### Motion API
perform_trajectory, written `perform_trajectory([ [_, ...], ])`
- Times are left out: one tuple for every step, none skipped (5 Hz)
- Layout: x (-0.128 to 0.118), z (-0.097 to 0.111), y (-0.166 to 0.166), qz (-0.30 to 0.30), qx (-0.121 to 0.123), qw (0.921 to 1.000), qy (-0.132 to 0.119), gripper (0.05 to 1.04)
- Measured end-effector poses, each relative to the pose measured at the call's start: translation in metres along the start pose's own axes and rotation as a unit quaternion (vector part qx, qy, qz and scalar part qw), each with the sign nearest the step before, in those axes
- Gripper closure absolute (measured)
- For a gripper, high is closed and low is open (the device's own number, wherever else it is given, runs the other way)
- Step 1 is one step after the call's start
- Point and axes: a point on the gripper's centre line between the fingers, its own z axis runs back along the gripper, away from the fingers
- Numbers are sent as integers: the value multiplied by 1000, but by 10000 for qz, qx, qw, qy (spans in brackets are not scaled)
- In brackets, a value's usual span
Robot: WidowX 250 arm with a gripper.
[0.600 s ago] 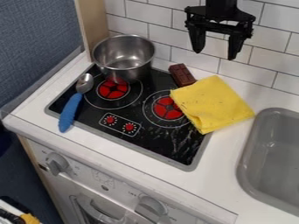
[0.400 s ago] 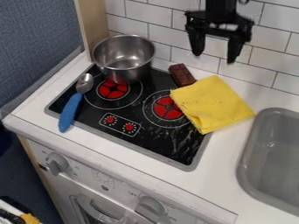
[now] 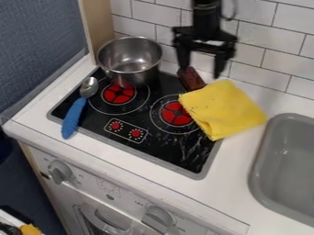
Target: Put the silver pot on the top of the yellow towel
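I tallied it quick, 1 of each for most: 1 silver pot, 1 yellow towel, 1 spoon w/ a blue handle, 1 choc bar, 1 blk stovetop, 1 gry sink, 1 wht counter & 1 wooden post. In pairs I got 2 red burners, 2 sm. red dials & 2 lg. front knobs

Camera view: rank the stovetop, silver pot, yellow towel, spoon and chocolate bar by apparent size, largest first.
1. Stovetop
2. Yellow towel
3. Silver pot
4. Spoon
5. Chocolate bar
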Motion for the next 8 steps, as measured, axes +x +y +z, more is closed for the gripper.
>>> perform_trajectory([
  [-4, 9, 29, -8, 323, 9995, 1, 84],
  [-3, 18, 45, -122, 555, 9984, 66, 84],
  [-3, 17, 48, -255, 542, 9982, 74, 84],
  [-2, 12, 56, -86, 588, 9980, 195, 84],
  [-2, -8, 68, 67, 563, 9974, 446, 84],
  [-2, -21, 71, 120, 546, 9963, 650, 113],
  [-1, -24, 70, 138, 518, 9965, 646, 388],
  [0, -24, 70, 144, 521, 9966, 616, 697],
])
